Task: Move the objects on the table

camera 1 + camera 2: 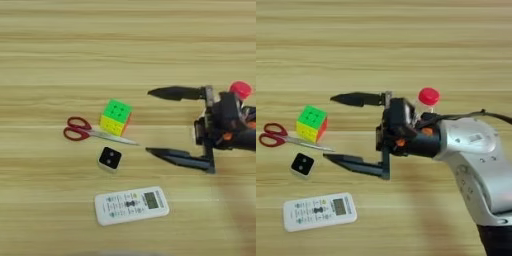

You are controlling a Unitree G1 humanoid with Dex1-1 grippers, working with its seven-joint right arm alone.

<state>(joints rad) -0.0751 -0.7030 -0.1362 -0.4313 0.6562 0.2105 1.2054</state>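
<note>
My right gripper point(331, 127) reaches in from the right with its two black fingers spread wide and nothing between them. Its fingertips point left toward the colourful puzzle cube point(116, 117), a short gap away. Red-handled scissors point(82, 130) lie left of the cube, their blade running under it toward the lower finger point(175, 157). A small black square device point(110, 158) sits below the cube. The white remote point(131, 204) lies nearest the front. The red-capped bottle point(427, 99) stands just behind the gripper's wrist, mostly hidden by it. All rest on the wooden table point(100, 50).
The silver forearm point(476, 155) crosses the lower right of the right eye view.
</note>
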